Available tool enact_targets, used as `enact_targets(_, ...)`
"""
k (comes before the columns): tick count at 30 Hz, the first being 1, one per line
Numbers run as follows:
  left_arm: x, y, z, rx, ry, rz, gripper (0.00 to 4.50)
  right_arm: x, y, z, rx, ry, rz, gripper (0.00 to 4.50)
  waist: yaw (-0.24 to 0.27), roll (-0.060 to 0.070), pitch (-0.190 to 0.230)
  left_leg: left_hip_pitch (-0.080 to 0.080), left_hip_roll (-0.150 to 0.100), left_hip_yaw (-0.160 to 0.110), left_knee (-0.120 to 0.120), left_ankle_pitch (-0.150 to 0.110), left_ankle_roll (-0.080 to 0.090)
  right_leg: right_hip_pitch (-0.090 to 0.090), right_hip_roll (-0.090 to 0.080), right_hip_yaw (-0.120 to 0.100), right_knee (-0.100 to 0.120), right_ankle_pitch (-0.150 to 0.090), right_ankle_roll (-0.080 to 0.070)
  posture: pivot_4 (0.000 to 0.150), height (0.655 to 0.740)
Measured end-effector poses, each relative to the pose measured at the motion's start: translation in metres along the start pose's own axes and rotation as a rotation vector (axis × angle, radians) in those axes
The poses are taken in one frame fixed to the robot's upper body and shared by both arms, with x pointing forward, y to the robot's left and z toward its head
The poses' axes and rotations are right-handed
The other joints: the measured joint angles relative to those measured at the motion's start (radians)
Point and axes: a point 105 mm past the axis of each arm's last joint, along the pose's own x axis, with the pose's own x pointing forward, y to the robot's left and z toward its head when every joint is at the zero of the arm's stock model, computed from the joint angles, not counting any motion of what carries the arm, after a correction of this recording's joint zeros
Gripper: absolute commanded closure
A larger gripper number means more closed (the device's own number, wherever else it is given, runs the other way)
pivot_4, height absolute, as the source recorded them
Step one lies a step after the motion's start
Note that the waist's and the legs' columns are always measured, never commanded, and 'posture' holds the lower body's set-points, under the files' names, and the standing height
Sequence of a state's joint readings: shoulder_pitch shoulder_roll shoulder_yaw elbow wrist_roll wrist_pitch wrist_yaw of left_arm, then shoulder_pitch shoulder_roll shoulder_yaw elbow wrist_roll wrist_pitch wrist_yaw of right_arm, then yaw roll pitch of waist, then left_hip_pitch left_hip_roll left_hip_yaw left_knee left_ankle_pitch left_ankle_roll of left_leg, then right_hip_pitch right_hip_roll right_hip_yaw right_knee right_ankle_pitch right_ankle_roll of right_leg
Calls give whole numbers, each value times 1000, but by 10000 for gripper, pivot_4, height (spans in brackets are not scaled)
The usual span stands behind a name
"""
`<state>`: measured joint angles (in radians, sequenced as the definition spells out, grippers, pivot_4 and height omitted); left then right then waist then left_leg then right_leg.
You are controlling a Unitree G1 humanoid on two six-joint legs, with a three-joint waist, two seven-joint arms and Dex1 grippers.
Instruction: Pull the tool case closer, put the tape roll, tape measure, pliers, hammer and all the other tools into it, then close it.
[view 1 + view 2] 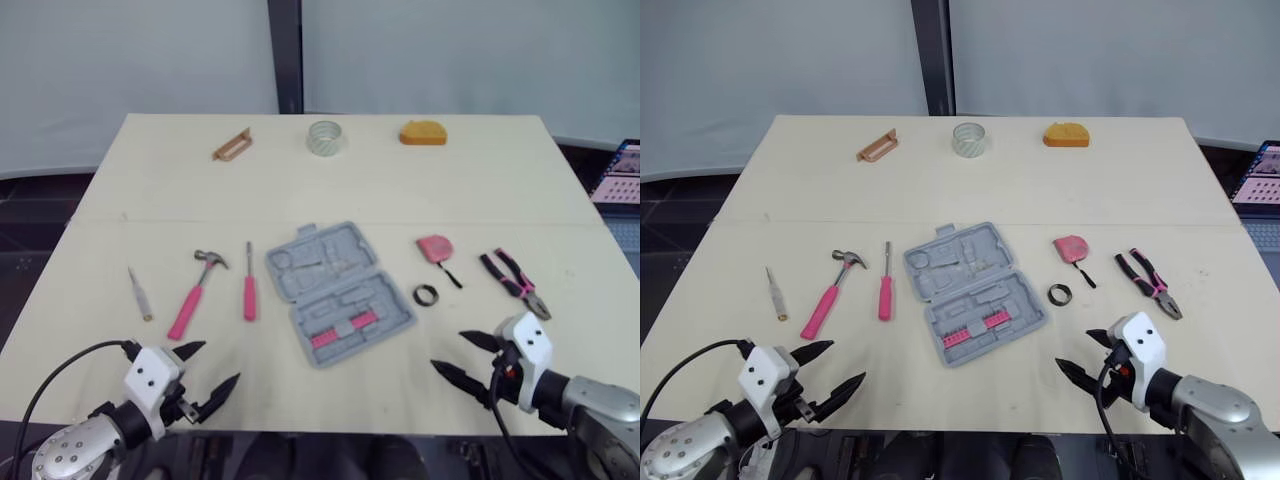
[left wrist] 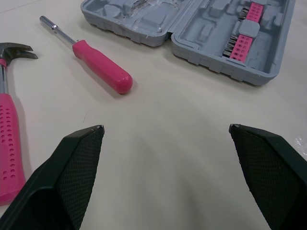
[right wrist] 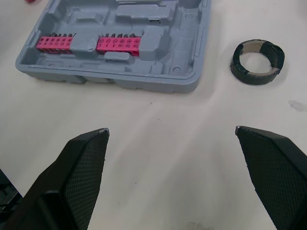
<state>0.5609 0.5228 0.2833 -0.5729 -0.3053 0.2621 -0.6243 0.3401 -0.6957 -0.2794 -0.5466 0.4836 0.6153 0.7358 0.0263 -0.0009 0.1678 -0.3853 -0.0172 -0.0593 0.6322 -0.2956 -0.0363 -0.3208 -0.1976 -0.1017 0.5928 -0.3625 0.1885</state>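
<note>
The grey tool case (image 1: 337, 290) lies open at the table's middle, with pink bit strips (image 3: 86, 44) in its near half. Left of it are a pink screwdriver (image 1: 249, 285), a pink hammer (image 1: 195, 297) and a small pale-handled tool (image 1: 139, 294). On its right lie a black tape roll (image 1: 426, 295), a pink tape measure (image 1: 435, 248) and pink-handled pliers (image 1: 513, 282). My left gripper (image 1: 215, 365) is open above the near edge, short of the hammer and screwdriver (image 2: 100, 67). My right gripper (image 1: 448, 350) is open and empty, just short of the black roll (image 3: 257, 62).
Along the table's far edge sit a copper-coloured piece (image 1: 232, 146), a clear tape roll (image 1: 325, 137) and an orange block (image 1: 423, 133). A laptop (image 1: 622, 170) stands off the table's right side. Bare tabletop (image 1: 330, 390) lies between the case and the near edge.
</note>
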Motion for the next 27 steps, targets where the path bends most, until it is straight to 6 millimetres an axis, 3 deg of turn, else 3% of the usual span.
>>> enact_targets(8,-1,3,-15,-52,23,1,203,1,0,1,-7,-5,1,0,0,0,0,0,0,0,0,0,0,0,0,0,0,0,0,1500,7400)
enact_targets(27,-2,3,-16,-47,-1,-22,203,2,1,0,-11,2,5,0,0,0,0,0,0,0,0,0,0,0,0,0,0,0,0,1500,7400)
